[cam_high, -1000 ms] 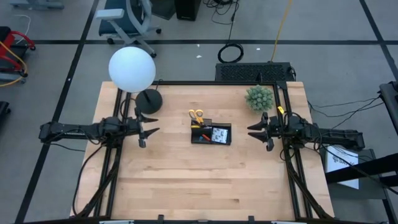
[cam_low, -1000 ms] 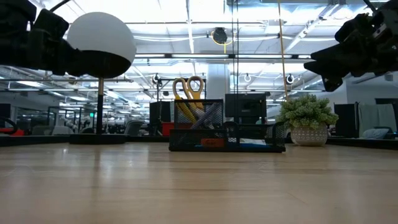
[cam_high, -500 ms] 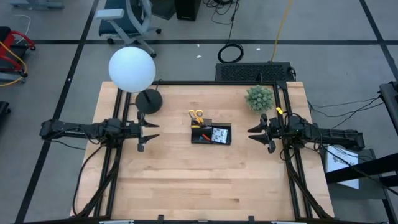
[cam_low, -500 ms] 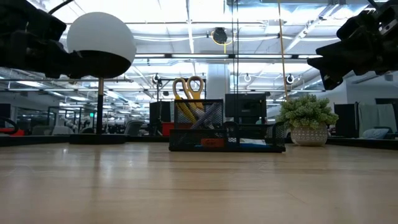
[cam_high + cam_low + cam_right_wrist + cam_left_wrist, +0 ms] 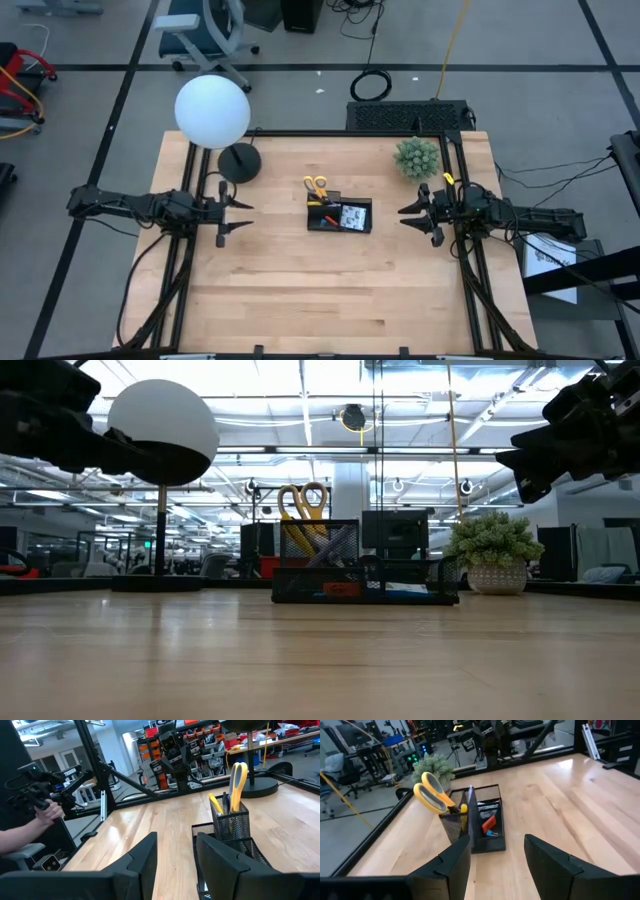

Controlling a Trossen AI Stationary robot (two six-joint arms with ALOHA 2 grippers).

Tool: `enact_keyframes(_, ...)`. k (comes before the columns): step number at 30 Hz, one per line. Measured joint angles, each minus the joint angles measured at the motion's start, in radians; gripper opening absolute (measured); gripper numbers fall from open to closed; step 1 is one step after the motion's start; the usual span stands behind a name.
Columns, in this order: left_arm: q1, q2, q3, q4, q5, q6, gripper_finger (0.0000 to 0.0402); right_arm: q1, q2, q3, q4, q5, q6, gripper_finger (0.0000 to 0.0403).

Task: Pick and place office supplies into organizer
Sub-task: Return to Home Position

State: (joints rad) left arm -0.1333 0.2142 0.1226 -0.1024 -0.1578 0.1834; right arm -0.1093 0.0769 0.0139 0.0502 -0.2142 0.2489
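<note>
The black mesh organizer [image 5: 340,214] stands mid-table, its taller compartment toward the left. Yellow-handled scissors [image 5: 432,793] stand blades down in that compartment beside a yellow pen [image 5: 464,810]. A small red piece [image 5: 489,824] lies in the lower tray. My left gripper [image 5: 238,216] hovers open above the table left of the organizer, pointing at it; the left wrist view shows its fingers [image 5: 451,864] apart with nothing between them. My right gripper [image 5: 408,214] hovers open right of the organizer [image 5: 230,827], also empty.
A lamp with a white globe [image 5: 212,110] and a round black base [image 5: 240,162] stands at the far left. A green spiky plant [image 5: 417,157] sits in a pot at the far right. A person [image 5: 30,815] shows beyond the table in the right wrist view.
My left gripper has swung a little toward the table's near edge and tipped slightly downward, staying open. The right gripper and the organizer have kept still.
</note>
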Motion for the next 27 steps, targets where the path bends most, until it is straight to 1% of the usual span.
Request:
enact_keyframes(5, -0.002, -0.015, -0.007, 0.019, 0.033, -0.003, 0.0191, 0.0, 0.0, 0.0, 0.0, 0.0, 0.0, 0.013)
enact_keyframes(8, -0.002, -0.048, -0.063, 0.129, 0.061, 0.005, 0.0191, 0.0, 0.0, 0.0, 0.0, 0.001, 0.0, 0.013)
enact_keyframes(10, -0.001, -0.075, -0.109, 0.186, 0.06, -0.002, 0.0191, 0.0, 0.0, 0.0, 0.0, 0.001, 0.0, 0.013)
enact_keyframes(13, 0.004, -0.108, -0.111, 0.14, 0.055, -0.011, 0.0191, 0.0, 0.0, 0.0, 0.0, 0.001, 0.006, 0.013)
enact_keyframes(16, 0.004, -0.132, -0.109, 0.127, 0.071, 0.001, 0.0191, 0.0, 0.001, 0.0, 0.0, 0.001, 0.016, 0.013)
enact_keyframes(24, 0.014, -0.129, -0.108, 0.12, 0.072, 0.014, 0.0191, 0.0, 0.007, 0.0, 0.0, 0.0, 0.006, 0.013)
enact_keyframes(27, 0.021, -0.129, -0.108, 0.119, 0.072, 0.014, 0.0191, 0.0, 0.026, 0.0, 0.003, -0.027, -0.006, 0.013)
